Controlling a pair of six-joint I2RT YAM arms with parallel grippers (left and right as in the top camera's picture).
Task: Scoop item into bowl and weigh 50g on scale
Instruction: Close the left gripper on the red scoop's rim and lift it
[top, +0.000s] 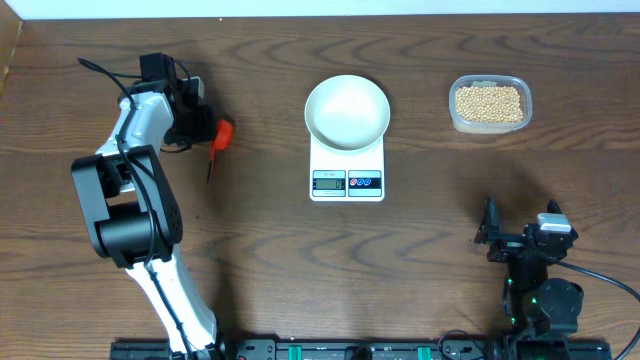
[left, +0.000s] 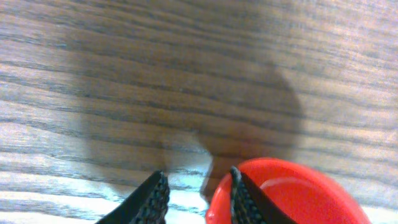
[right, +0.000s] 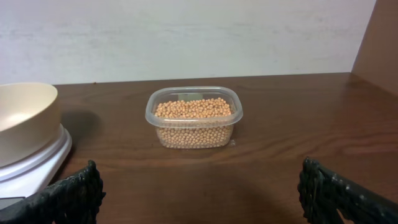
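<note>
Soft, even light from above fills the overhead view: the dark brown wood-grain table (top: 420, 260) shows only faint shadows, and the round white shallow bowl (top: 347, 110) looks nearly washed out. The left wrist view is close and blurred; a broad soft shadow covers the table, pale glare lies at the bottom edge, and the glossy red rounded plastic piece (left: 292, 193) carries smeared highlights. The right wrist view is sharp around the clear plastic tub (right: 194, 117).
</note>
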